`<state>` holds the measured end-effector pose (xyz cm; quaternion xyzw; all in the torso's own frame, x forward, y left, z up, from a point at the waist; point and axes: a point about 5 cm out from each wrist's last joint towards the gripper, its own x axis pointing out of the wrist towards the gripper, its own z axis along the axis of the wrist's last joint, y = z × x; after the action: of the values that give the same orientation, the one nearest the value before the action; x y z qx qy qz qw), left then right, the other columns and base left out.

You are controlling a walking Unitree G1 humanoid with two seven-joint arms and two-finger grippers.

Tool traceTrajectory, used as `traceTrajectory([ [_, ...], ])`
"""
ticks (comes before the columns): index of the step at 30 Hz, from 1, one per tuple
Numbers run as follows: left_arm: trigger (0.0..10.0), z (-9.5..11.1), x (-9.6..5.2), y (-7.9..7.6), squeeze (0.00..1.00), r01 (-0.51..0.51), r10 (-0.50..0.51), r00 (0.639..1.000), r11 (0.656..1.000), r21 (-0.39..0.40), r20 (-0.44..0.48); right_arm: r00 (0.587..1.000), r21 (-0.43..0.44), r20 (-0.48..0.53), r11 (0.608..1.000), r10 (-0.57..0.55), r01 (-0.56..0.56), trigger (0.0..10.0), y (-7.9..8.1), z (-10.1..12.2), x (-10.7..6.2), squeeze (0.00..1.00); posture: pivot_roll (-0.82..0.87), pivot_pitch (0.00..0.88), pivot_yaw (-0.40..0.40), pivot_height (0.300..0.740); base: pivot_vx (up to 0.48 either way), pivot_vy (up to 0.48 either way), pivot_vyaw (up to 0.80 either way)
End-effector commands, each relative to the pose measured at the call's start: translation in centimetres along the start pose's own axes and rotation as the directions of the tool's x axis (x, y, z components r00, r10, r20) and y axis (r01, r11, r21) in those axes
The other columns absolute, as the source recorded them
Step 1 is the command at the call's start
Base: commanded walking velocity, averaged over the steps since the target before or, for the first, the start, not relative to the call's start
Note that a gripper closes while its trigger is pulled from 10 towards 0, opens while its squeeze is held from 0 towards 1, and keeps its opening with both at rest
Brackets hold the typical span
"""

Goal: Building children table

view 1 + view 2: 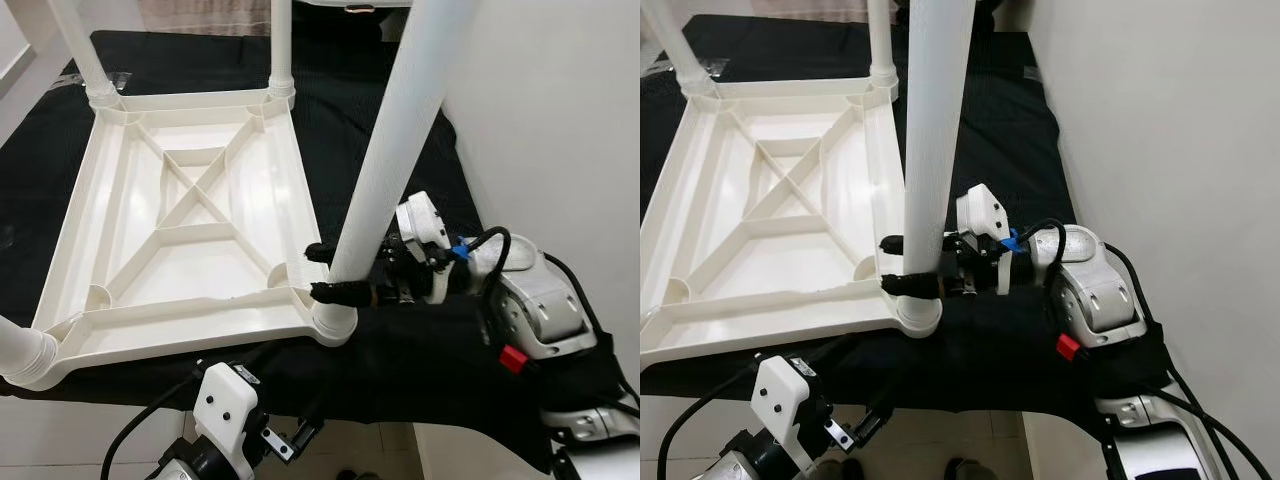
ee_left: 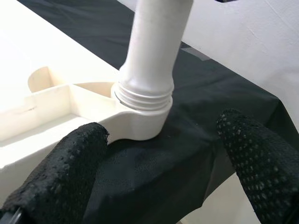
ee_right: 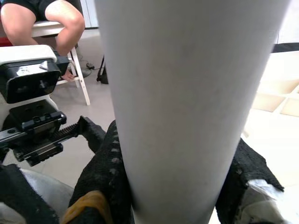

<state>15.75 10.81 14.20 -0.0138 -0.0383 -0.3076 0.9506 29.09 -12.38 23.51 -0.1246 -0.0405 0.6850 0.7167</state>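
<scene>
Nearest me the left end effector (image 1: 290,440) hangs open at the near edge of the black-draped surface (image 1: 420,350), then the right end effector (image 1: 330,272) clamps the white table leg (image 1: 385,160) standing in the near corner socket of the upturned white tabletop (image 1: 190,215) lying on that surface

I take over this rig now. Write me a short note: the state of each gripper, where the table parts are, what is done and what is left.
Right gripper: shut on the near-right leg, just above its corner socket.
Left gripper: open, low at the near edge, facing that same corner, holding nothing.
Tabletop: upside down on the black cloth.
Done: legs stand in all four corners; the far two and near-left look seated.
Left: probably finish seating the held leg, release it, then turn the table upright.
</scene>
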Motion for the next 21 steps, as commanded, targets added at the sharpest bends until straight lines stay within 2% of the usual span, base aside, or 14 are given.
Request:
traceTrajectory([
  [1, 10.0, -0.3, -0.2, -0.1, 0.0, 0.011, -0.011, 1.0, 1.0, -0.016, -0.021, 0.999, 0.059, -0.013, 0.997, 0.042, -0.041, 0.0, 0.8, -1.1, 0.4, 0.0, 0.07, 0.239, -0.081, 0.74, 0.0, 0.0, 0.0],
  [2, 10.0, -0.2, -0.2, 0.0, 0.0, 0.007, -0.007, 1.0, 1.0, -0.013, -0.019, 0.99, 0.099, -0.025, 0.985, -0.138, 0.14, 0.0, 1.0, -2.2, 1.3, 0.0, 0.06, 0.244, -0.086, 0.74, 0.0, 0.0, 0.0],
  [4, 10.0, -0.2, -0.2, 0.0, 0.0, 0.007, -0.007, 1.0, 1.0, -0.013, -0.019, 0.99, 0.099, -0.025, 0.985, -0.138, 0.14, 0.0, 1.0, -2.2, 1.3, 0.0, 0.06, 0.244, -0.086, 0.74, 0.0, 0.0, 0.0],
  [5, 10.0, -0.2, -0.2, 0.2, 0.0, 0.003, -0.003, 1.0, 1.0, -0.011, -0.019, 0.86, 0.114, -0.067, 0.852, -0.507, 0.511, 0.0, 0.3, -3.6, 1.8, 0.0, 0.05, 0.255, -0.081, 0.74, 0.0, 0.0, 0.0],
  [6, 10.0, -0.1, -0.2, 0.4, 0.0, 0.003, -0.004, 1.0, 1.0, -0.007, -0.019, 0.538, 0.195, -0.218, 0.504, -0.814, 0.842, 0.0, 0.6, -5.6, 0.0, 0.0, 0.05, 0.273, -0.073, 0.74, 0.0, 0.0, 0.0],
  [7, 10.0, -0.1, -0.2, 0.4, 0.0, 0.003, -0.004, 1.0, 1.0, -0.007, -0.019, 0.538, 0.195, -0.218, 0.504, -0.814, 0.842, 0.0, 0.6, -5.6, 0.0, 0.0, 0.05, 0.273, -0.073, 0.74, 0.0, 0.0, 0.0],
  [8, 10.0, -0.1, -0.2, 0.6, 0.0, 0.005, -0.005, 1.0, 1.0, -0.006, -0.02, 0.339, 0.124, -0.326, 0.316, -0.882, 0.941, 0.0, 2.0, -6.8, -1.3, 0.0, 0.05, 0.268, -0.066, 0.74, 0.0, 0.0, 0.0],
  [9, 10.0, -0.1, -0.2, 0.6, 0.0, 0.005, -0.005, 1.0, 1.0, -0.006, -0.02, 0.339, 0.124, -0.326, 0.316, -0.882, 0.941, 0.0, 2.0, -6.8, -1.3, 0.0, 0.05, 0.268, -0.066, 0.74, 0.0, 0.0, 0.0],
  [10, 10.0, -0.1, -0.2, 0.6, 0.0, 0.008, -0.008, 1.0, 1.0, -0.011, -0.02, 0.255, 0.087, -0.386, 0.24, -0.887, 0.967, 0.0, 3.2, -7.5, -2.1, 0.0, 0.02, 0.255, -0.066, 0.74, 0.0, 0.0, 0.0],
  [13, 10.0, -0.2, -0.1, 0.4, 0.0, 0.013, -0.013, 1.0, 1.0, -0.019, -0.019, 0.269, 0.073, -0.402, 0.262, -0.875, 0.962, 0.0, 3.7, -7.7, -2.2, 0.0, 0.03, 0.24, -0.088, 0.74, 0.0, 0.0, 0.0],
  [16, 10.0, -0.4, 0.0, 0.2, 0.0, 0.021, -0.021, 1.0, 0.999, -0.03, -0.019, 0.406, 0.093, -0.375, 0.402, -0.833, 0.911, 0.0, 3.3, -7.4, -0.7, 0.0, 0.03, 0.231, -0.086, 0.74, 0.0, 0.0, 0.0],
  [18, 10.0, -0.4, -0.1, 0.2, 0.0, 0.02, -0.021, 1.0, 0.999, -0.03, -0.02, 0.485, 0.125, -0.324, 0.471, -0.813, 0.873, 0.0, 3.0, -6.6, 0.3, 0.0, 0.04, 0.228, -0.087, 0.74, 0.0, 0.0, 0.0],
  [20, 10.0, -0.4, -0.1, 0.3, 0.0, 0.02, -0.021, 1.0, 0.999, -0.03, -0.02, 0.509, 0.142, -0.296, 0.49, -0.808, 0.86, 0.0, 2.9, -6.2, 0.5, 0.0, 0.04, 0.228, -0.087, 0.74, 0.0, 0.0, 0.0],
  [21, 10.0, -0.4, -0.2, 0.3, 0.0, 0.019, -0.02, 1.0, 0.999, -0.029, -0.02, 0.6, 0.153, -0.217, 0.58, -0.77, 0.8, 10.0, 2.9, -5.4, 1.4, 0.07, 0.04, 0.22, -0.082, 0.74, 0.0, 0.0, 0.0],
])
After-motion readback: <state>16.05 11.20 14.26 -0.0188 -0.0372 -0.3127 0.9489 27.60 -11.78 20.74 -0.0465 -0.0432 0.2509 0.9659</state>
